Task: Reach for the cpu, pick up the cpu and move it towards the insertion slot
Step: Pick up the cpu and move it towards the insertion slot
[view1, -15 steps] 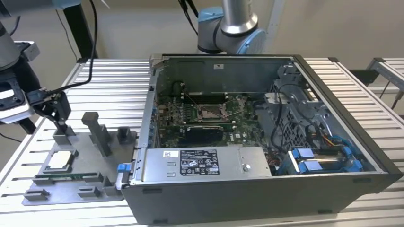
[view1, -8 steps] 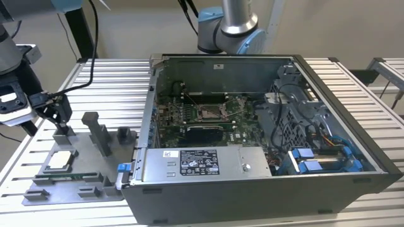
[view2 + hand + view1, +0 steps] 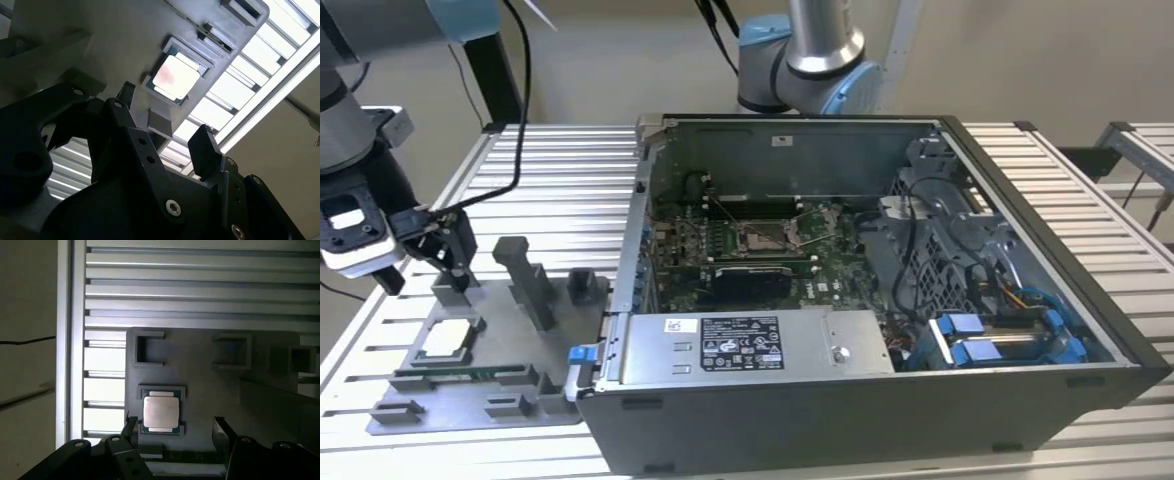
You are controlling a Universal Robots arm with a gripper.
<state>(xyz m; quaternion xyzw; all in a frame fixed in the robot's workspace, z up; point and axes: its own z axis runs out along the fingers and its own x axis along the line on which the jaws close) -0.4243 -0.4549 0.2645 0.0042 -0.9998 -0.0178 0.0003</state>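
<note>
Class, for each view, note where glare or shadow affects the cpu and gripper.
Second wrist view: the cpu glares nearly white; the open gripper is a dark backlit shape. First wrist view: cpu evenly lit, table slats beside it washed out. Exterior view: soft light, computer case shaded inside.

arm [image 3: 354, 120]: grey tubes, pale-blue joint caps; gripper [image 3: 165, 117]: black linkage, hex screws; cable [image 3: 522, 120]: black

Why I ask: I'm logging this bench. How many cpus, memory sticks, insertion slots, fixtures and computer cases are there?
cpu: 1
memory stick: 1
insertion slot: 1
grey fixture: 1
computer case: 1
Total: 5
</note>
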